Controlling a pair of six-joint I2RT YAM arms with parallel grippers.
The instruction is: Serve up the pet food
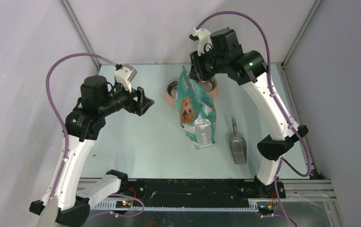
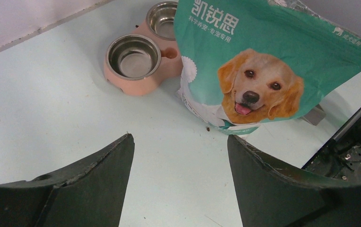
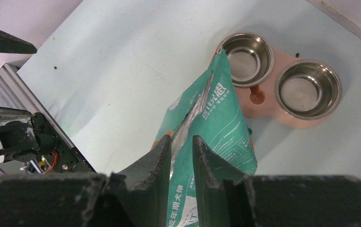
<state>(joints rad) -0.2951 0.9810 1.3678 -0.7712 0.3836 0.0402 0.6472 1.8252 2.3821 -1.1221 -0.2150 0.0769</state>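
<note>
Pet food [image 2: 207, 128]: only a stray brown pellet is showing, lying on the table [image 1: 136, 146] right at the foot of the bag [image 1: 197, 113]. The bag is standing upright, dog print facing left. The right tool [image 3: 182, 142] is closing beside the bag's top edge, fingers nearly together. A pink two-bowl feeder [image 1: 172, 92] is sitting just behind the bag. A scoop [image 1: 237, 146] is lying near the bag's right. The left tool [image 2: 178, 142] is hanging with its fingers spread wide, gripping nothing, apart from the bag.
</note>
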